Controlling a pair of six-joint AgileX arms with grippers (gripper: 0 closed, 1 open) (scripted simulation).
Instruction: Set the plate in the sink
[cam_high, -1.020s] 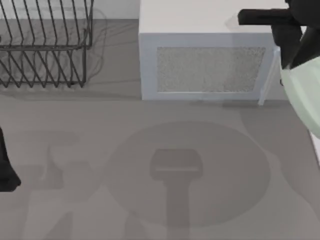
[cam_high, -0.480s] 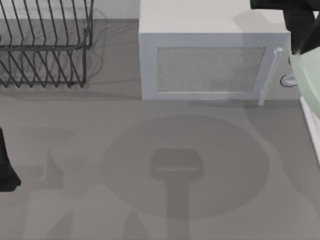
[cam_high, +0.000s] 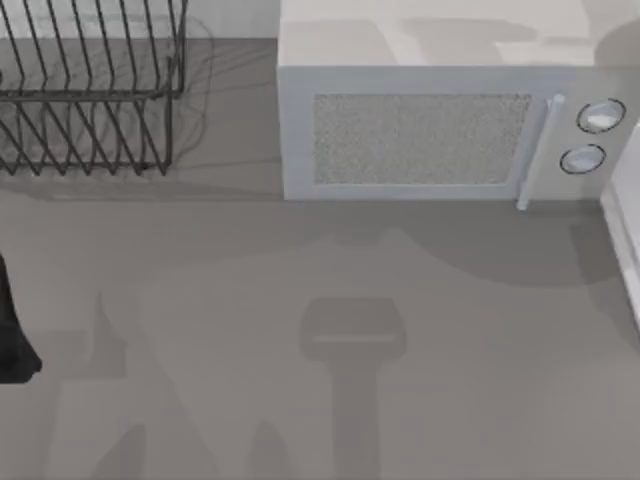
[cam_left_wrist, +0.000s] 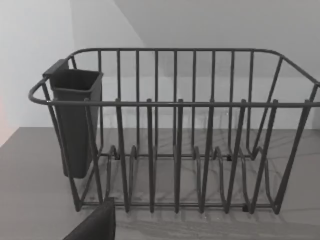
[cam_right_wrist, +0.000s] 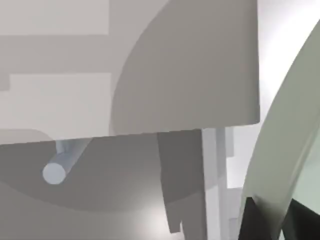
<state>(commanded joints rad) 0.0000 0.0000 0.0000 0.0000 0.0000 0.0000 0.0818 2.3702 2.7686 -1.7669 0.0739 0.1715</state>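
Close beside the right wrist camera, the pale green plate (cam_right_wrist: 285, 150) is seen edge-on, clamped at its rim between the dark fingers (cam_right_wrist: 250, 220) of the right gripper (cam_right_wrist: 270, 222), to the right of the microwave (cam_high: 430, 130); the white sink rim (cam_high: 622, 240) lies at the table's right edge. The left arm is parked at the left, facing the dish rack (cam_left_wrist: 175, 135)
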